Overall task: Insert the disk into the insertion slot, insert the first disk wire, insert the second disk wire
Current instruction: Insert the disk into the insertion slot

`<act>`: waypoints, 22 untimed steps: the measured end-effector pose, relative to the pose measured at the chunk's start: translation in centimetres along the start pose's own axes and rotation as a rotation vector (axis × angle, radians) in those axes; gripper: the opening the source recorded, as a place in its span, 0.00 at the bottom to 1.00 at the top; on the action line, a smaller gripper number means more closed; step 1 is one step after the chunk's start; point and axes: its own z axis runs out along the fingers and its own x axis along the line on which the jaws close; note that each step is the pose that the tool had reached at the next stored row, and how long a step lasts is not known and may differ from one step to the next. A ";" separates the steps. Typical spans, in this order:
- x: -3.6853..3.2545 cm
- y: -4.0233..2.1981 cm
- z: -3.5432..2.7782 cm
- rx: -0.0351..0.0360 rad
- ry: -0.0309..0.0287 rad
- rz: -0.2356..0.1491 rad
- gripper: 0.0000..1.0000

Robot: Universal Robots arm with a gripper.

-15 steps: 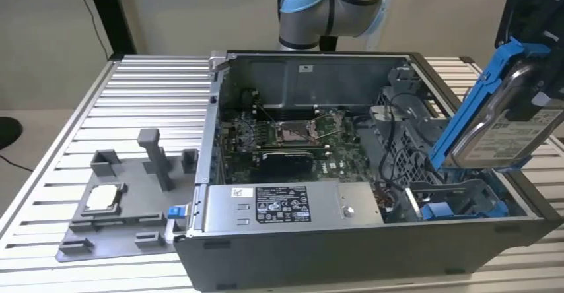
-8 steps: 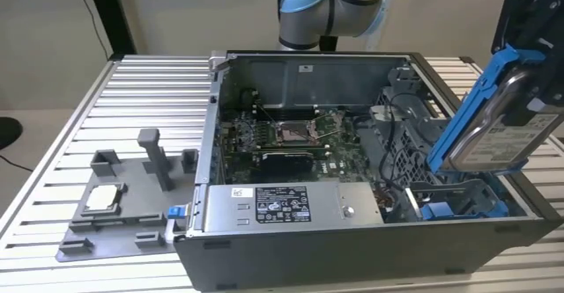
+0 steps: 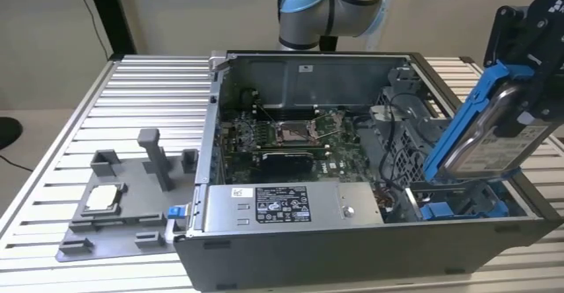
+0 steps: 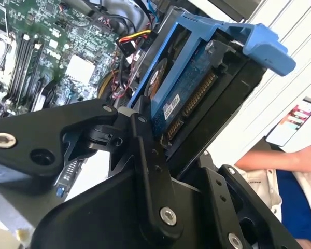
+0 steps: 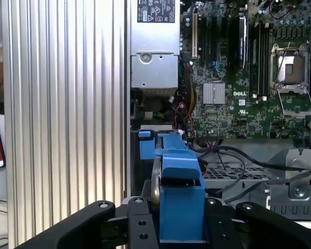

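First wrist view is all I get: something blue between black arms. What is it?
Observer: The exterior view shows the disk, a silver drive in a blue caddy, tilted on edge in the gripper.
Operator: Is it in yet?
Observer: No; most of it stands above the insertion slot, at the case's corner.
Operator: Anything outside the case?
Observer: A grey fixture with a silver chip, at the exterior view's left.

The arm [image 3: 331,6] rises at the back, its wrist at the exterior view's right. The gripper [image 3: 529,88] tilts downward, fingers [image 5: 137,228] clamped on both sides of the disk [image 3: 489,141].
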 end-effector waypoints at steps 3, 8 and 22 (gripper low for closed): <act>0.12 -0.02 0.56 0.0000 -0.0009 -0.004 0.00; 0.19 -0.06 1.22 0.0008 -0.0018 -0.006 0.00; 0.22 -0.12 2.27 0.0034 -0.0158 -0.009 0.00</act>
